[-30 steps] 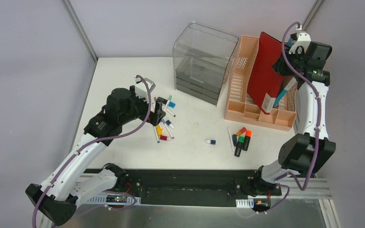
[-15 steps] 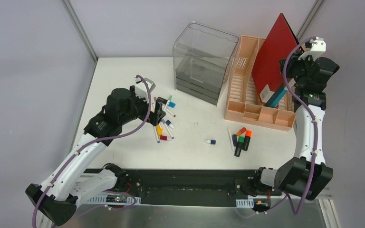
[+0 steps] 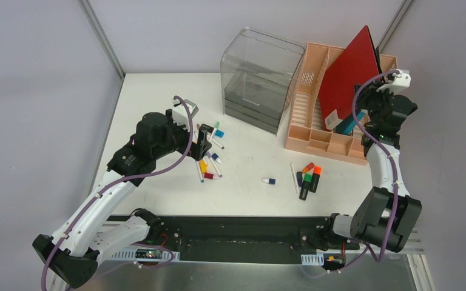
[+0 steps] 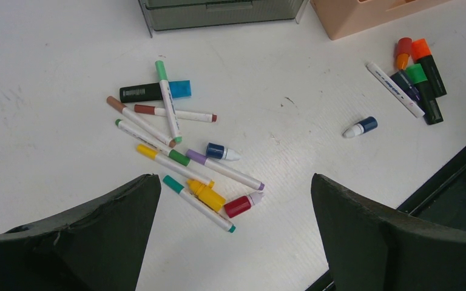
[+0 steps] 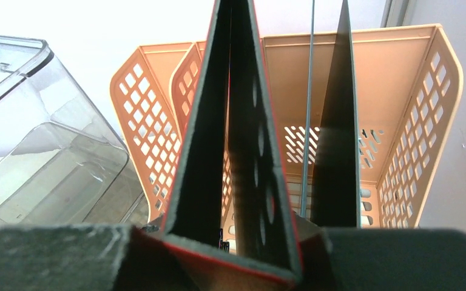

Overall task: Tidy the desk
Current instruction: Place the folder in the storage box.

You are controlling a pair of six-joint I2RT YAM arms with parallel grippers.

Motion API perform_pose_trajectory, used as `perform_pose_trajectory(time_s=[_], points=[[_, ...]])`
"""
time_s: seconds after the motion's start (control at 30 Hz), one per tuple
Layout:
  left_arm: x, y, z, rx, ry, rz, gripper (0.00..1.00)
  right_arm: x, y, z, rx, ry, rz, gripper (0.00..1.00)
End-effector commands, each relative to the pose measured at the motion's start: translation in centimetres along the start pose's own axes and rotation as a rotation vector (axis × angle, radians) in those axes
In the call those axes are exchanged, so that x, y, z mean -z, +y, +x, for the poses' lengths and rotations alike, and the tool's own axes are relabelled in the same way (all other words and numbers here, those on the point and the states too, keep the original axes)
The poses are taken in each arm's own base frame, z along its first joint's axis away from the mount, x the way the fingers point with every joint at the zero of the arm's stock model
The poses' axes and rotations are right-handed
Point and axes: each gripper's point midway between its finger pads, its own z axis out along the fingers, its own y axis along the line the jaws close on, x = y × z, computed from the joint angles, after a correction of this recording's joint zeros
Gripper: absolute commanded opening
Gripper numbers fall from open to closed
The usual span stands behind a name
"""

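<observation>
The white desk [image 3: 158, 103] holds a loose pile of markers and small bottles [image 3: 208, 159]. My left gripper [image 3: 205, 140] hovers open and empty high above that pile. In the left wrist view its jaws [image 4: 233, 188] stand wide apart, with the markers [image 4: 170, 130], a yellow bottle [image 4: 206, 194] and a red bottle [image 4: 239, 206] between and beyond them. My right gripper [image 3: 361, 115] is shut on the lower edge of a red folder [image 3: 349, 70]. The folder stands nearly upright in the peach organizer [image 3: 306, 91]. In the right wrist view the folder [image 5: 243, 121] fills the gap between my fingers.
A clear drawer unit [image 3: 258, 79] stands at the back, left of the organizer. A teal book [image 3: 347, 124] leans beside the folder. Highlighters and a pen [image 3: 308, 176] lie in front of the organizer, and a small blue-capped bottle [image 3: 269, 180] lies alone at mid-desk.
My right arm has swung the red folder from leaning left across the organizer to nearly upright at its right side. The organizer shifted slightly. My left arm has not moved.
</observation>
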Motion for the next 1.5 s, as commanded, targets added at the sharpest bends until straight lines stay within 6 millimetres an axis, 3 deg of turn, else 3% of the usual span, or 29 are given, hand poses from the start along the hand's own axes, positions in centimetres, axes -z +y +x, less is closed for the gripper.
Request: perform_pose_trajectory(time_s=[0.0,0.23,0.5,0.77,0.97,1.17,1.27,1.37,1.47], points=[[0.1,0.1,-1.2,-0.026,-0.052,0.007,0.99,0.1,1.3,-3.3,0.067,-0.156,-0.056,0.00],[0.0,0.1,-1.2,-0.026,-0.049,0.007,0.99,0.7,2.6,-0.5,0.088,-0.054,-0.144,0.00],[-0.3,0.0,-1.0,-0.023,-0.039,0.014,0.99,3.0,3.5,0.1,0.162,-0.014,-0.167,0.11],[-0.5,0.3,-0.7,-0.023,-0.029,-0.001,0.99,3.1,4.1,0.7,0.138,0.030,-0.201,0.37],[-0.6,0.3,-0.6,-0.023,-0.027,-0.002,0.99,4.0,5.1,-0.9,0.142,0.036,-0.223,0.71],[-0.7,0.2,-0.5,-0.022,-0.027,0.006,0.99,7.1,6.3,-3.4,0.251,0.097,-0.225,0.98],[-0.8,0.1,-0.6,-0.012,-0.031,0.012,0.99,9.0,7.1,-3.4,0.265,0.167,-0.235,0.99],[-1.1,0.0,-0.5,0.004,-0.031,0.025,0.99,11.2,8.2,-2.0,0.235,0.226,-0.272,0.99],[-1.4,-0.3,-0.4,0.018,-0.022,0.043,0.99,13.1,10.1,0.9,0.174,0.295,-0.384,0.99]])
